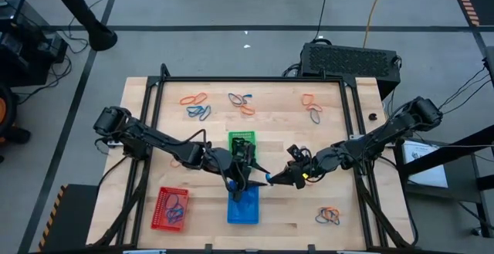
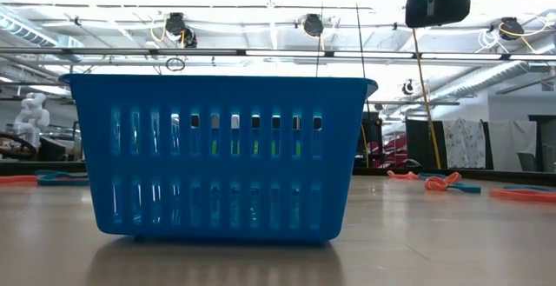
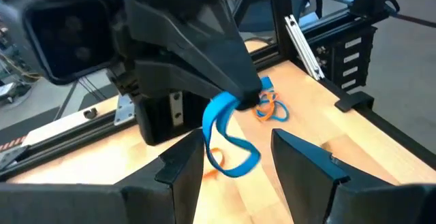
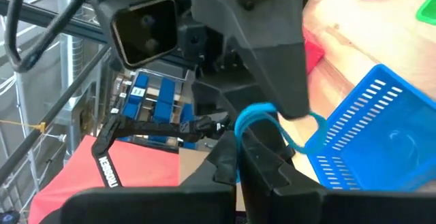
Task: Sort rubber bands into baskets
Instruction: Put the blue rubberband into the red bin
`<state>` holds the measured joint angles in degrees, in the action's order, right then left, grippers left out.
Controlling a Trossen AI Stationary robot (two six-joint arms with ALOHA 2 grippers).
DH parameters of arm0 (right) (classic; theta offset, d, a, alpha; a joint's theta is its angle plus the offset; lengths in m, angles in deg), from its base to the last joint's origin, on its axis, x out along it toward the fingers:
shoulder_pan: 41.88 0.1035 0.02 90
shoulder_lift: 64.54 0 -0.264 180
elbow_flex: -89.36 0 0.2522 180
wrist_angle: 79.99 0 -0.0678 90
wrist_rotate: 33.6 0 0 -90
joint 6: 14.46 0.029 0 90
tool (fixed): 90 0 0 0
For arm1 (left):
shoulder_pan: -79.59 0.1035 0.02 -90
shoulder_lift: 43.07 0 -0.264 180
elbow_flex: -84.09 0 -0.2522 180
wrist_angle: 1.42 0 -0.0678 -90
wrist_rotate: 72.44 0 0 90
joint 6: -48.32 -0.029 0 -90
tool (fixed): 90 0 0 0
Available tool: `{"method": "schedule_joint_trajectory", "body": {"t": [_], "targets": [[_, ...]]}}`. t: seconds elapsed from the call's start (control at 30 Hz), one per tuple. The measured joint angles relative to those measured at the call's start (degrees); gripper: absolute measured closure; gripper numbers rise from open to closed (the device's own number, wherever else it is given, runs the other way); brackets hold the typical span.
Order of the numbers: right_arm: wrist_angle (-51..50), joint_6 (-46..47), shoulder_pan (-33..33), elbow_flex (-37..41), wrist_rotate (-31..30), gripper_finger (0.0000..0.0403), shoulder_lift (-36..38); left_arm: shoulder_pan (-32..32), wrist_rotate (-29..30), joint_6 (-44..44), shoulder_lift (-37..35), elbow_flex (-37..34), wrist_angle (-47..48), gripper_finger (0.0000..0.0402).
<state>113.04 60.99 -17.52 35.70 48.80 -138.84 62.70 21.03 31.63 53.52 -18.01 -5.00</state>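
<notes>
My right gripper (image 1: pixel 272 181) (image 4: pixel 238 157) is shut on a blue rubber band (image 3: pixel 228 132) above the table, just to the right of the blue basket (image 1: pixel 243 209). My left gripper (image 1: pixel 248 177) (image 3: pixel 237 176) is open and faces it at close range, one finger on either side of the hanging band; I cannot tell whether they touch it. The green basket (image 1: pixel 241 141) stands just behind the blue one. The red basket (image 1: pixel 170 208) at the near left holds blue bands. The blue basket takes up the left and middle of the low view (image 2: pixel 221 156). My right gripper pinches the blue band's upper end (image 3: pixel 240 101) between its two shut fingertips (image 3: pixel 251 94). The fingers slant down from the table's right side. The band hangs below them as a slack loop (image 3: pixel 235 164), clear of the table.
Loose orange and blue bands lie in small heaps at the far left (image 1: pixel 197 106), far middle (image 1: pixel 241 102), far right (image 1: pixel 312 107) and near right (image 1: pixel 329 216). A black frame rail (image 1: pixel 255 79) runs round the table. Bare wood lies between the red and blue baskets.
</notes>
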Motion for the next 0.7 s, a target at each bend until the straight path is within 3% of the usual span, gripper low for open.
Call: {"method": "schedule_joint_trajectory", "body": {"t": [0.2, 0.33, 0.53, 0.7], "targets": [[-0.01, -0.01, 0.00, 0.00, 0.04, 0.0403, 0.00, -0.02, 2.21, 0.01, -0.06, -0.02, -0.62, 0.0234], [-0.01, -0.11, 0.00, 0.00, 0.07, 0.0403, 0.00, -0.13, 2.35, 0.95, -0.07, -0.02, -0.66, 0.0283], [-0.01, -1.24, 0.00, 0.00, 0.17, 0.0403, 0.00, -0.15, 2.37, 4.48, -0.07, -0.02, -0.61, 0.0387], [-0.01, -2.81, 0.00, 0.00, 0.17, 0.0403, 0.00, -0.71, 2.57, 7.07, -0.07, -0.02, -0.59, 0.0391]]}}
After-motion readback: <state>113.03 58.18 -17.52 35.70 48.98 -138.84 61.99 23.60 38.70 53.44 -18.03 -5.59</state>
